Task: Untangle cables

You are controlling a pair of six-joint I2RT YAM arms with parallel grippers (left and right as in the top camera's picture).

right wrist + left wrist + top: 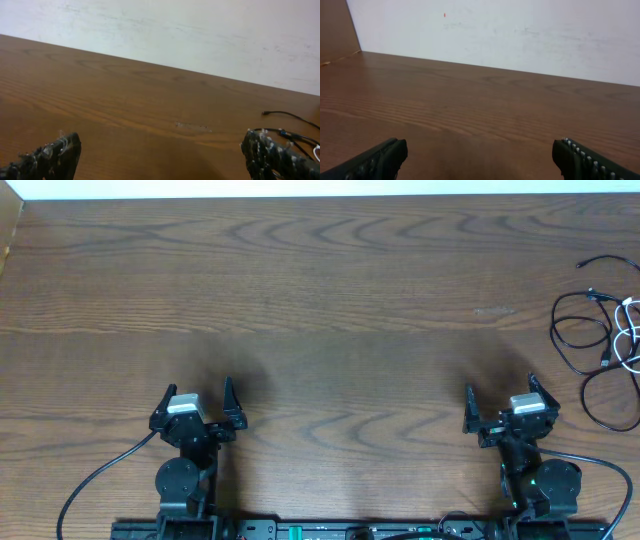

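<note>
Currently on the bench, item by item:

Table (320, 290): brown wood grain, carrying everything listed here; a white wall (520, 35) is running along its far edge.

Cables (607, 338): lying at the table's far right edge, to the right of the right arm and partly ahead of it. The black cords are looping loosely over one another, and small plug ends are showing.

White cable (631, 330): lying among the black loops and crossing them, at the very edge of the overhead view.

Left hand (197, 386): sitting near the table's front edge, fingers spread wide, gripping nothing.

Right hand (500, 386): also sitting near the front edge, fingers standing apart, gripping nothing, and not touching the cables.
</note>
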